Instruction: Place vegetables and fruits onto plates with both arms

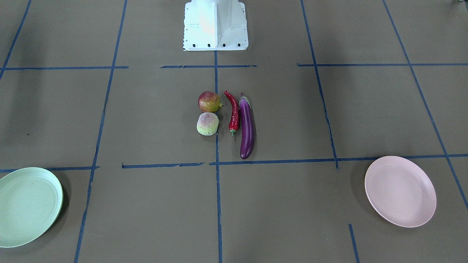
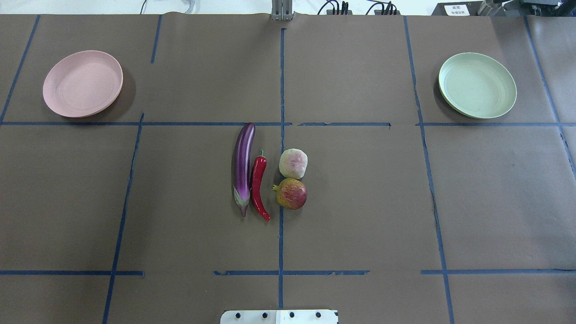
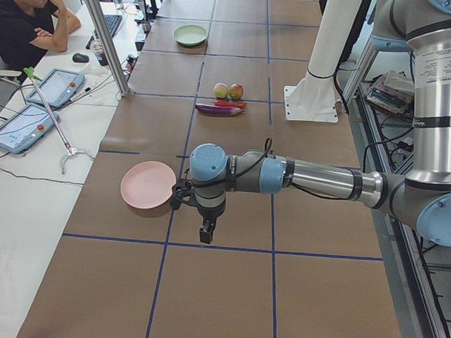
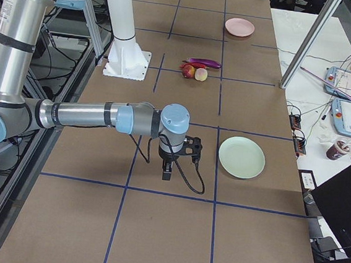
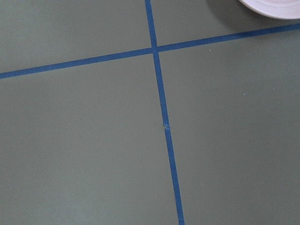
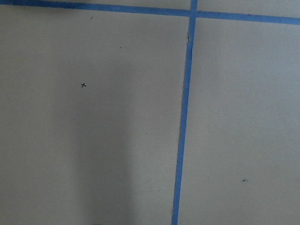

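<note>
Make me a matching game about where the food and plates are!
Things:
1. long glossy purple eggplant
2. round red-yellow mottled fruit
3. round pale pink plate
4. round pale green plate
Places:
A. empty, on the robot's right
B. at the food group's end on the robot's left
C. empty, on the robot's left
D. beside the pale green-pink fruit, nearer the white base block
Pairs: 1-B, 2-D, 3-C, 4-A

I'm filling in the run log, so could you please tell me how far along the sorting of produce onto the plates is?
Nothing is done yet: the pink plate and green plate are both empty. Nothing is in hand; the left end effector and right end effector hang over bare table, each near a plate. All is left: eggplant, chili, pale fruit and pomegranate lie together mid-table.
</note>
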{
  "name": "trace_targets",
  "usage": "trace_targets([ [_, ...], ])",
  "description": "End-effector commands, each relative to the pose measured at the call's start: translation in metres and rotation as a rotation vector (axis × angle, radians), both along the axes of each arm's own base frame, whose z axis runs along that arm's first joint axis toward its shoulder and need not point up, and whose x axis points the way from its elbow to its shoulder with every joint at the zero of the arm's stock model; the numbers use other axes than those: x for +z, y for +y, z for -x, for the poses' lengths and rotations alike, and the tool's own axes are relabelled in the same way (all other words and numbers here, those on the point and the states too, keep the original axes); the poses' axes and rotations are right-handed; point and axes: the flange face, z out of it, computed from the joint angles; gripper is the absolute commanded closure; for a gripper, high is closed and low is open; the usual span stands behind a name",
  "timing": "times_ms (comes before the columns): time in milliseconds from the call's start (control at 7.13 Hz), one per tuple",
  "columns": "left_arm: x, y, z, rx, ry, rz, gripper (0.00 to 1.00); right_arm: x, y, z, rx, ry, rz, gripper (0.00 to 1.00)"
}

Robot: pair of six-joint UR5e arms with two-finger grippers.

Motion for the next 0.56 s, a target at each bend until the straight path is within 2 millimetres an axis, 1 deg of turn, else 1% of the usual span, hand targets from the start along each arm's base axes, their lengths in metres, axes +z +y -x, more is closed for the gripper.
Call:
trace_targets([
  [0,0.0001,0.0000,-0.0007,-0.002,0.001,0.004,0.00,-0.0059,-0.0004,0.0003,-0.003,0.000,-0.015,0.00],
  [421,0.0012,0.0007,-0.0003,0.000,0.004,0.002,0.00,-0.0043,-0.0007,0.0037,-0.016,0.001,-0.016,0.00],
])
